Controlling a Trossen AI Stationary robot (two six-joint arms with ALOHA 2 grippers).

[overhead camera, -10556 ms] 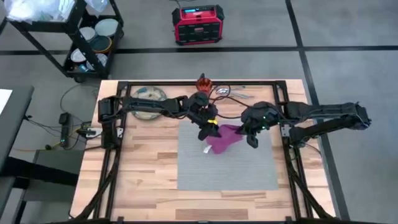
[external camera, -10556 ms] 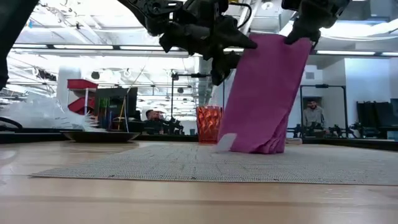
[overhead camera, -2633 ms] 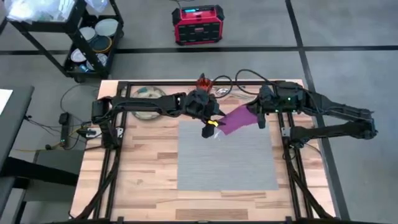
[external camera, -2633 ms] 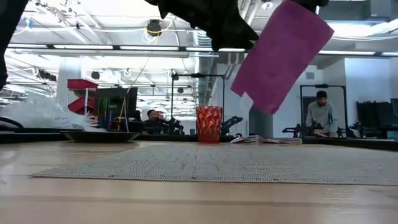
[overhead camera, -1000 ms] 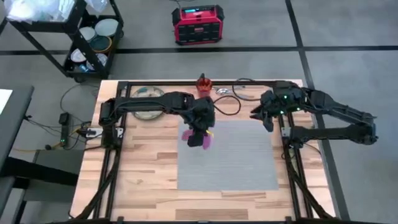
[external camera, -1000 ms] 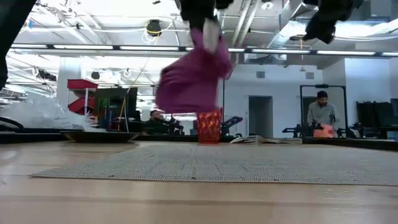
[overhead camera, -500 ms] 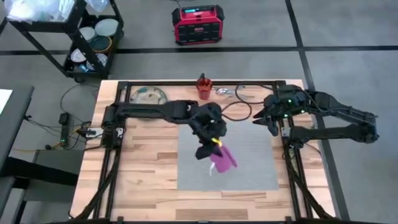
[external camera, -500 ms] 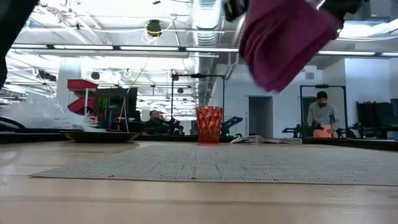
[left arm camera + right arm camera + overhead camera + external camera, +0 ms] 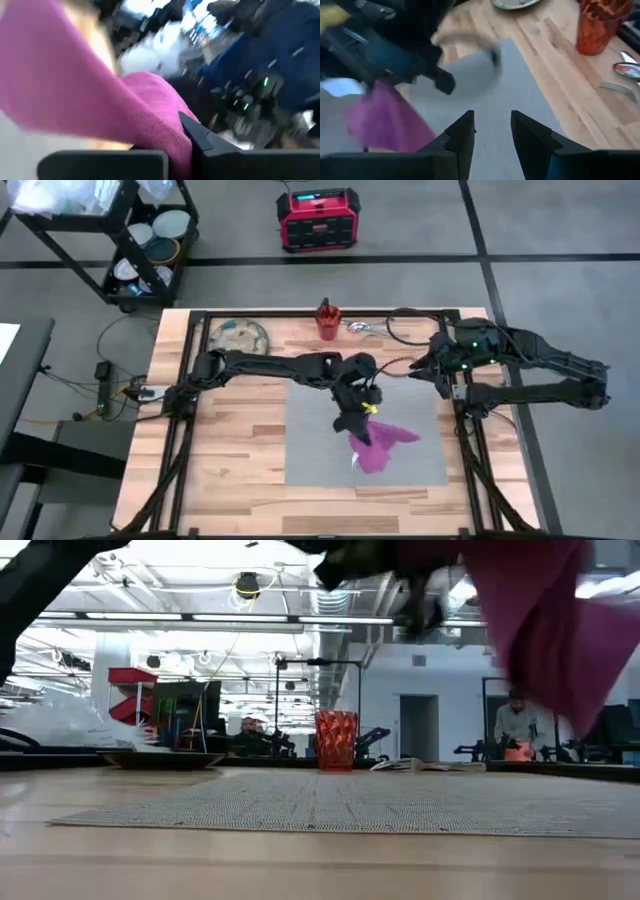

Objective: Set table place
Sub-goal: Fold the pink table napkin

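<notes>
The left gripper (image 9: 357, 412) was stretched out over the middle of the grey woven mat (image 9: 320, 450), its jaws pinched on a magenta cloth napkin (image 9: 380, 446). In the high view the napkin hung from the jaws and spread toward the mat's right half; in the low view it hung clear above the mat, blurred at the upper right (image 9: 560, 630). The left wrist view showed the magenta cloth (image 9: 100, 110) bunched between that arm's dark fingers (image 9: 200, 132).

The right gripper (image 9: 425, 367) sat near the mat's far right corner, above the counter (image 9: 230, 480). Its jaws were spread a little and held nothing, as the right wrist view showed, with mat visible in the gap.

A speckled plate (image 9: 240, 336) lay at the counter's far left. An orange-red cup (image 9: 327, 320) stood at the far edge beyond the mat, with a spoon (image 9: 629, 69) and a fork (image 9: 617, 90) lying just beside it on the wood.
</notes>
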